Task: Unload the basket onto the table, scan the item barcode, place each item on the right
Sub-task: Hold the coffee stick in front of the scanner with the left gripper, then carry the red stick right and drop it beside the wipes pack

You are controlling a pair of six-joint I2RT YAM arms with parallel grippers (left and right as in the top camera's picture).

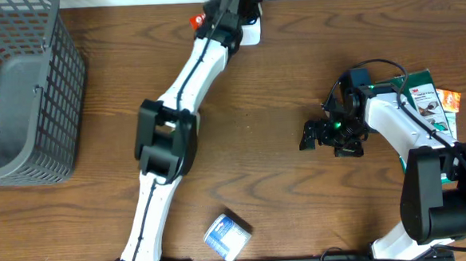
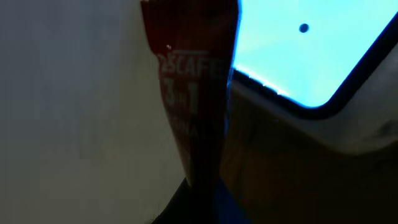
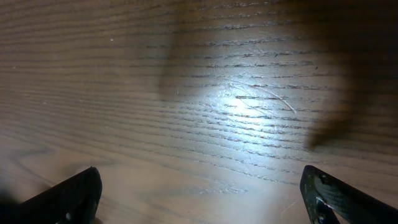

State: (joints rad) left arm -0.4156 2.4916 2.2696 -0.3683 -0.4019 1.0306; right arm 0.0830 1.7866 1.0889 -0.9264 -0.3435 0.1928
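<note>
1. The red coffee sachet (image 2: 189, 93) is pinched between the pressed-together fingers of the left gripper (image 1: 210, 23), just beside the scanner (image 1: 251, 35).
2. The step in hand looks like presenting the sachet to the scanner's glowing window (image 2: 298, 56).
3. No barcode shows, but the next move probably calls for letting go of the sachet.
4. The right gripper (image 3: 199, 194) hangs well apart from the scanner over bare wood, fingers spread and holding nothing.
5. A blue-white packet (image 1: 226, 234) lies farther still from the scanner.
</note>
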